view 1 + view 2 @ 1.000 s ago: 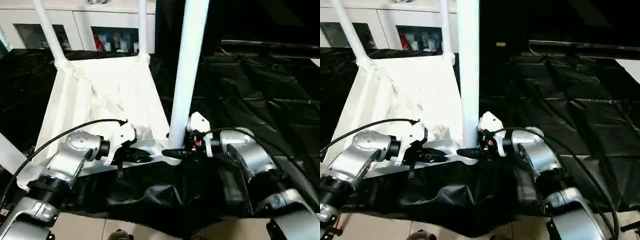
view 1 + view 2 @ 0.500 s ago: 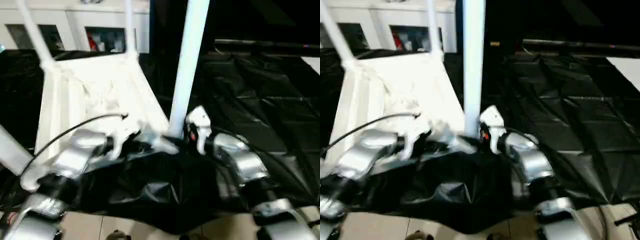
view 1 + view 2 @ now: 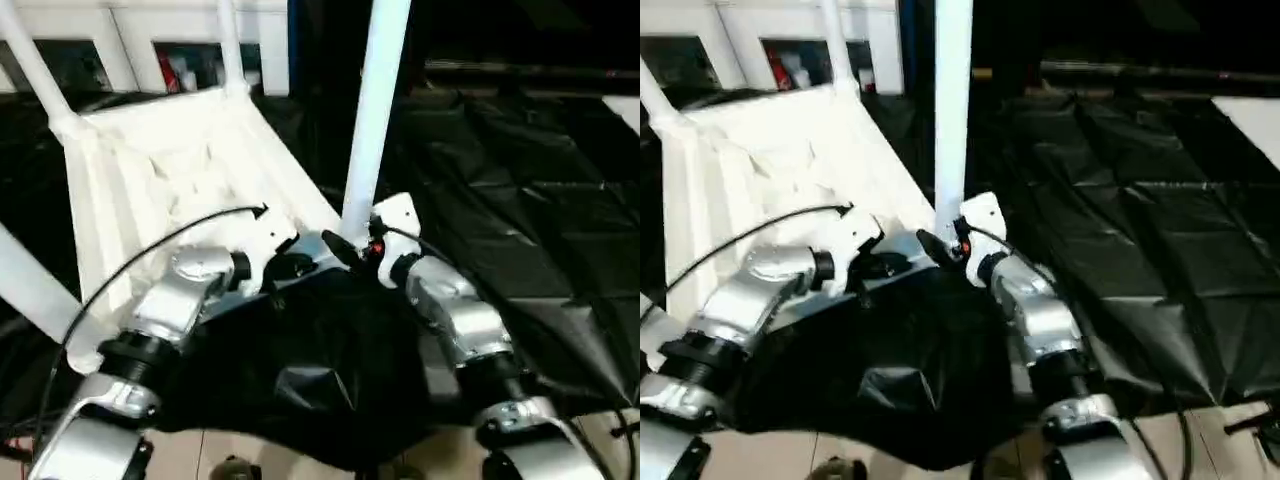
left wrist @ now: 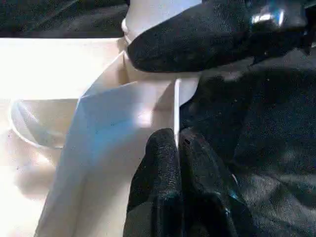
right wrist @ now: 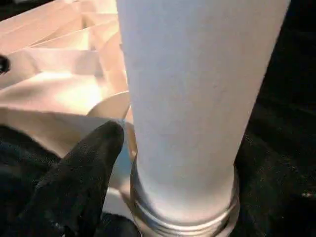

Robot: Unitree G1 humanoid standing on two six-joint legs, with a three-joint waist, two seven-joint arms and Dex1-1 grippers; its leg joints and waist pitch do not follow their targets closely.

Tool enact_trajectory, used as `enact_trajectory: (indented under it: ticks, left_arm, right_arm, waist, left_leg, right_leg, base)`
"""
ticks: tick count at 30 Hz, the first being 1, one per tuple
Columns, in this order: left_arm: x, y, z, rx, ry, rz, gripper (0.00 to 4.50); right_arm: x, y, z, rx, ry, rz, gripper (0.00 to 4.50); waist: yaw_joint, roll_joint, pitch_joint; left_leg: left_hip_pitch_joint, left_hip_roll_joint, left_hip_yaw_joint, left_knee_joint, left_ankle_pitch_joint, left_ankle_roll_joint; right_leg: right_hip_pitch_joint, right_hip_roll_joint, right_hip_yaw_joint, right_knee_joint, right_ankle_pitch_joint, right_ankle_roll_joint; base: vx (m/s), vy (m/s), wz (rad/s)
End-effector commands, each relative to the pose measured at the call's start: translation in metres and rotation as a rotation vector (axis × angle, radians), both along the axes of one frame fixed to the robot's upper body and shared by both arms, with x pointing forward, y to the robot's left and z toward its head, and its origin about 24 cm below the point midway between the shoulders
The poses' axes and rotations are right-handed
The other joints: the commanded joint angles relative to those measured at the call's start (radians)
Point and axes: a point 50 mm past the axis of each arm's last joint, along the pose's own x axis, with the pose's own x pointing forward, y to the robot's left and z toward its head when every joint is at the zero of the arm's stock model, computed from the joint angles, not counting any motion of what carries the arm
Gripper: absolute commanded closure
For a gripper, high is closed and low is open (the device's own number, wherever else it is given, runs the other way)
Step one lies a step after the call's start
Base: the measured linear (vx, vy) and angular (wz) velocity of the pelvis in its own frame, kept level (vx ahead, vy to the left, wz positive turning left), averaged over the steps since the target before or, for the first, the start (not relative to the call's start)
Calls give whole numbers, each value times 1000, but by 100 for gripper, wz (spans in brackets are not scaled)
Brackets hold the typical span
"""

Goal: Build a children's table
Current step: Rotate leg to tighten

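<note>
My left tool (image 4: 177, 148) is pinched shut on the white ribbed plastic tabletop (image 3: 150, 170)'s rim; my right tool (image 3: 345, 250) is spread around the white tapered leg (image 3: 372, 110), so it might tip.

Children's table, white plastic: rectangular top (image 3: 170, 180) lying upside down, ribbed underside up, tilted on black sheeting. Three tapered tube legs stand in rounded corner sockets: near-right leg (image 3: 372, 110), far-right leg (image 3: 229, 45), far-left leg (image 3: 32, 65). Fourth leg (image 3: 30, 285) angles across near-left corner.
</note>
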Motion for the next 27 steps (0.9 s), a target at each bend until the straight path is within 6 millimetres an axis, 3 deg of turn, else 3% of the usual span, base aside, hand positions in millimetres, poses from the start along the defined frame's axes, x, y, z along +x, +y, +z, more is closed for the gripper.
enact_trajectory:
  ticks: [1,3,4,7,8,12,13,17,19,23,24,26,27]
  left_arm:
    - [-7,-3,17,-67,-62,-93,450]
    - [-13,0,18,-66,-60,-134,450]
    - [-21,4,18,-58,-43,-186,450]
    - [-34,9,19,-49,-5,-255,450]
    - [-35,10,19,-50,0,-263,450]
    - [-40,13,21,-47,20,-290,450]
    - [-40,14,21,-44,20,-291,450]
    - [-36,16,25,-37,10,-282,450]
    - [-36,17,26,-37,12,-284,450]
    - [-36,17,26,-36,15,-285,450]
    - [-36,17,26,-37,16,-284,450]
    - [-36,17,25,-38,18,-284,450]
    - [-35,16,25,-39,18,-284,450]
  right_arm:
    - [-5,-2,21,37,-59,115,82]
    - [-7,-11,27,37,-72,149,82]
    - [-11,-21,33,20,-80,210,82]
    - [-25,-37,38,-49,-77,355,82]
    - [-27,-39,38,-57,-75,372,82]
    - [-34,-42,38,-71,-49,452,82]
    - [-34,-43,37,-79,-41,464,82]
    - [-34,-44,29,-137,-3,486,82]
    - [-29,-46,24,-167,16,451,82]
    - [-25,-44,20,-187,17,427,82]
    - [-23,-41,20,-173,16,429,108]
    - [-21,-37,21,-154,17,435,108]
    - [-21,-36,21,-152,16,436,120]
  waist:
    - [-1,0,-54]
    - [-1,-1,-53]
    - [-1,2,-40]
    - [2,11,-24]
    - [1,7,-21]
    - [-1,7,-4]
    - [0,12,-5]
    - [0,12,-5]
    - [0,16,-15]
    - [0,14,-16]
    - [0,19,-19]
    - [-1,17,-19]
    - [-2,11,-22]
  left_leg:
    - [9,17,-2,-74,-245,38]
    - [4,18,-1,-68,-160,71]
    - [4,15,0,-69,-149,85]
    - [7,19,3,-69,-136,108]
    - [4,18,5,-68,-126,115]
    - [5,21,3,-76,-193,86]
    - [6,21,2,-76,-197,81]
    - [9,22,3,-75,-171,71]
    - [12,22,4,-72,-154,70]
    - [10,21,5,-70,-147,74]
    - [10,20,5,-69,-146,74]
    - [11,21,6,-69,-151,73]
    - [11,21,7,-68,-147,75]
  right_leg:
    - [57,-38,45,-69,-255,-172]
    - [61,-36,45,-54,-142,-197]
    - [57,-31,45,-55,-115,-208]
    - [52,-30,46,-52,-77,-230]
    - [53,-31,47,-52,-65,-243]
    - [52,-41,49,-64,-196,-249]
    - [54,-42,49,-65,-209,-248]
    - [54,-42,50,-64,-194,-252]
    - [56,-42,50,-59,-164,-269]
    - [59,-43,51,-56,-137,-280]
    - [60,-43,50,-54,-136,-284]
    - [61,-43,50,-54,-135,-289]
    - [62,-42,50,-54,-131,-288]
  base:
    - [0,0,0]
    - [0,0,0]
    - [0,0,0]
    - [0,0,0]
    - [0,0,0]
    - [0,0,0]
    - [0,0,0]
    - [0,0,0]
    - [0,0,0]
    - [0,0,0]
    - [0,0,0]
    - [0,0,0]
    - [0,0,0]
